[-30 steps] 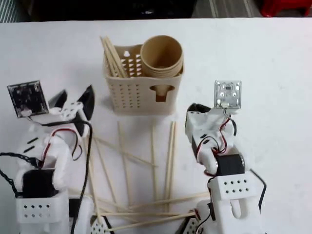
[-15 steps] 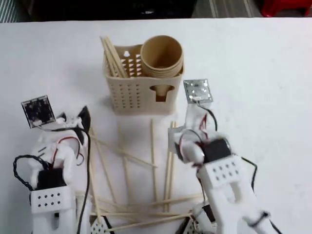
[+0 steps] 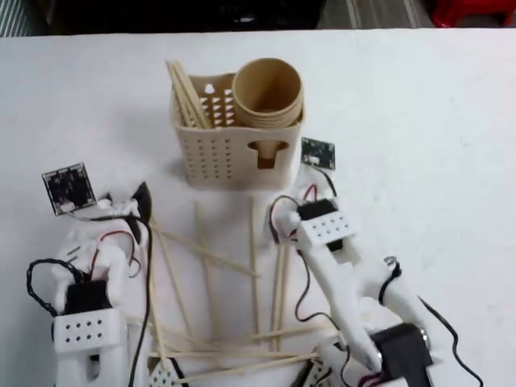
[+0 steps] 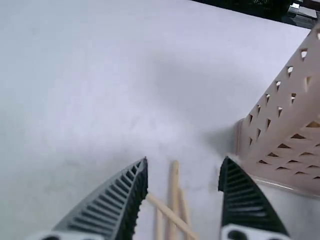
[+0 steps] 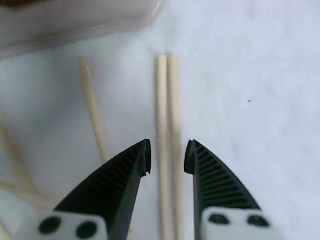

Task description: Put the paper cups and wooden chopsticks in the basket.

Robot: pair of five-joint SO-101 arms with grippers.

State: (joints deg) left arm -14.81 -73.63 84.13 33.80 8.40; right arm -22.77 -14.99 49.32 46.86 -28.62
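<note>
Bright, even light from overhead. The white table (image 3: 419,121) is washed pale, close to glaring. Shadows stay soft and short: a faint grey one hugs the foot of the basket (image 3: 234,153), plainest in the left wrist view.

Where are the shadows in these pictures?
Left wrist view: a soft grey shadow lies on the table beside the basket. Right wrist view: the paired chopsticks cast barely any. High view: the table looks evenly lit, with only pale shadows.
</note>
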